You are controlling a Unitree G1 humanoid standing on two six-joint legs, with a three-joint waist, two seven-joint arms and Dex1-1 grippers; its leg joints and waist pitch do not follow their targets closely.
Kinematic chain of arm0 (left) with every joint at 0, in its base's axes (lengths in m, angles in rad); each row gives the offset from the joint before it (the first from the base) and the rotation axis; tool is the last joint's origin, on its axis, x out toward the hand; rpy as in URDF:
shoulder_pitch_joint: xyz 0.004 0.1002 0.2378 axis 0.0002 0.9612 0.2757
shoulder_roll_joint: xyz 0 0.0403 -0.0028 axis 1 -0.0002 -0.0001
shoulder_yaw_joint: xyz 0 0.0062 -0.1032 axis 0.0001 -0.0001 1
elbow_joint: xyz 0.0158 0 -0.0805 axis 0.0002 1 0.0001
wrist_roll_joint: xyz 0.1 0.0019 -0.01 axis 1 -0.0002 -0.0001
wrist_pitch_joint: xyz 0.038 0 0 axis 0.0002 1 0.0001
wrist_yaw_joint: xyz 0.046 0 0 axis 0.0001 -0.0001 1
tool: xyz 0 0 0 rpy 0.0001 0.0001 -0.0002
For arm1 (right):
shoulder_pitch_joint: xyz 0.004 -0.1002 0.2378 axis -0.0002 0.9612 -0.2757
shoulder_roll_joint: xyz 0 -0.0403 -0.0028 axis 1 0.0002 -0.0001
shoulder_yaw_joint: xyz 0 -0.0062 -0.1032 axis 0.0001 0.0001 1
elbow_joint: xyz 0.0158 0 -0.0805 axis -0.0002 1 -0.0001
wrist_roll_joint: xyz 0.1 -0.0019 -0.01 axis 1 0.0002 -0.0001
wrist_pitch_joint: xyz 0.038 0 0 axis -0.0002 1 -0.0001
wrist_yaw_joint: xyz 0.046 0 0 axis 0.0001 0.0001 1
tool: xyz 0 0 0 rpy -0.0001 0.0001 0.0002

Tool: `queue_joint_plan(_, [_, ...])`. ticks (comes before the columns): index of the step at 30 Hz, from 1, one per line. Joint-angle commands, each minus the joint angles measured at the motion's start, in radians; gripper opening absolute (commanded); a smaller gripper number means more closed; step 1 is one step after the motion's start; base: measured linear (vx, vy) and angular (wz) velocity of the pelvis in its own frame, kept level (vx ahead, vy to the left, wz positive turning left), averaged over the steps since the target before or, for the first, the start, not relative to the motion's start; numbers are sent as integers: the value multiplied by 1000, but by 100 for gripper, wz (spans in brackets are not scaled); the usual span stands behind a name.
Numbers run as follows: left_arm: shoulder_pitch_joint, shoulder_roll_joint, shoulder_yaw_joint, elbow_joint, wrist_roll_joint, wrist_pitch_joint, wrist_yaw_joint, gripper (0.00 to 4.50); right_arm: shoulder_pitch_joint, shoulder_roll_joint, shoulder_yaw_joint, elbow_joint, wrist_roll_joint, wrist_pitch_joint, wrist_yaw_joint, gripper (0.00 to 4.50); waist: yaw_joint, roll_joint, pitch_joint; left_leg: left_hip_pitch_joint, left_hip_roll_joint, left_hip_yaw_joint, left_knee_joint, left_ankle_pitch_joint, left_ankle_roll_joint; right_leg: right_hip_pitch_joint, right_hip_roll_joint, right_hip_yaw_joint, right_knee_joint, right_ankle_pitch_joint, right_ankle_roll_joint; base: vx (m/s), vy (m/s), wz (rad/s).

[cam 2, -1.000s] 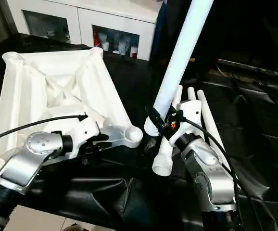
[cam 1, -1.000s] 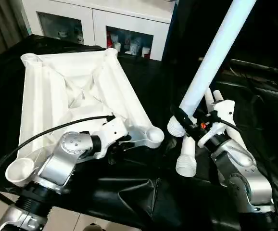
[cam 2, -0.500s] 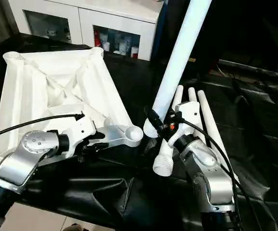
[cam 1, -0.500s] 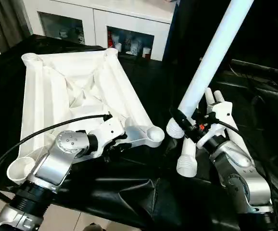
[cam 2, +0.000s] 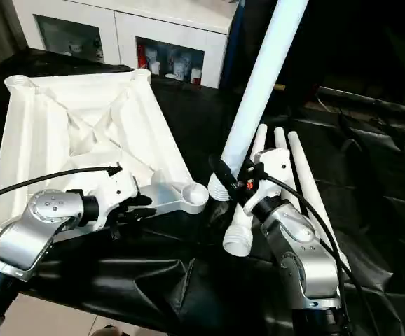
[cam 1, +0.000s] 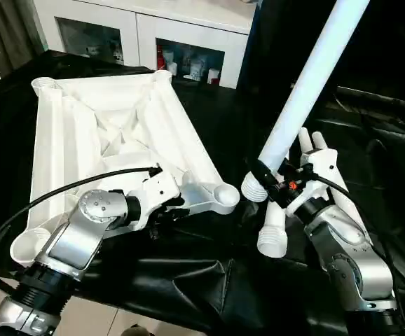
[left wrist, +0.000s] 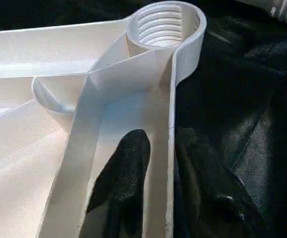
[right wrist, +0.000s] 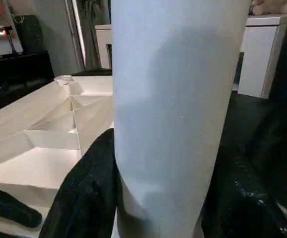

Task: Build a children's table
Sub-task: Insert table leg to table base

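Observation:
The white tabletop (cam 1: 104,119) lies upside down on the black cloth, ribs up. My left gripper (cam 1: 166,210) is shut on its rim beside the near right corner socket (cam 1: 225,197). In the left wrist view one black finger (left wrist: 126,168) sits inside the rim wall and the other outside, below the threaded socket (left wrist: 164,22). My right gripper (cam 1: 276,178) is shut on a long white leg (cam 1: 307,84) that tilts up to the right. The leg's threaded end (cam 1: 254,187) hangs just right of that socket, apart from it. The right wrist view shows the leg (right wrist: 173,99) between black fingers (right wrist: 89,193).
More white legs (cam 2: 290,164) lie on the cloth under and behind my right arm, one with its wide end (cam 1: 272,241) toward me. A white cabinet (cam 1: 153,35) with glass doors stands behind. A black cable (cam 1: 62,192) loops over my left forearm. The cloth's front edge (cam 1: 188,308) is near.
My left forearm has shifted a little to the left while its fingers stay at the rim. The held leg's lower end has edged slightly toward the corner socket.

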Motion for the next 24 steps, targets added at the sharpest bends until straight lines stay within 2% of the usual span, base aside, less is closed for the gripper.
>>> queue_joint_plan(1, [-7,1,-11,5,-8,8,-15,86,-11,-2,-4,0,-4,-19,1,188,4,15,-65,13,36,-1,-74,-100,-5,42,-64,32,-65,51,-206,0,0,0])
queue_joint_plan(6, [-17,3,-16,26,-11,4,-31,47,-28,-1,0,14,-6,-22,5,188,3,14,-64,14,36,0,-74,-110,-7,41,-64,32,-66,32,-203,0,0,0])
queue_joint_plan(12, [-26,5,-18,38,-16,5,-47,2,-34,1,0,18,-7,-23,7,188,3,14,-66,14,36,-1,-73,-95,-4,43,-64,31,-64,53,-206,0,0,0])
queue_joint_plan(24, [-43,22,-33,45,-31,-19,-119,2,-42,12,9,29,-2,-24,7,188,3,18,-67,14,36,-1,-73,-101,-7,42,-65,32,-63,54,-212,0,0,0])
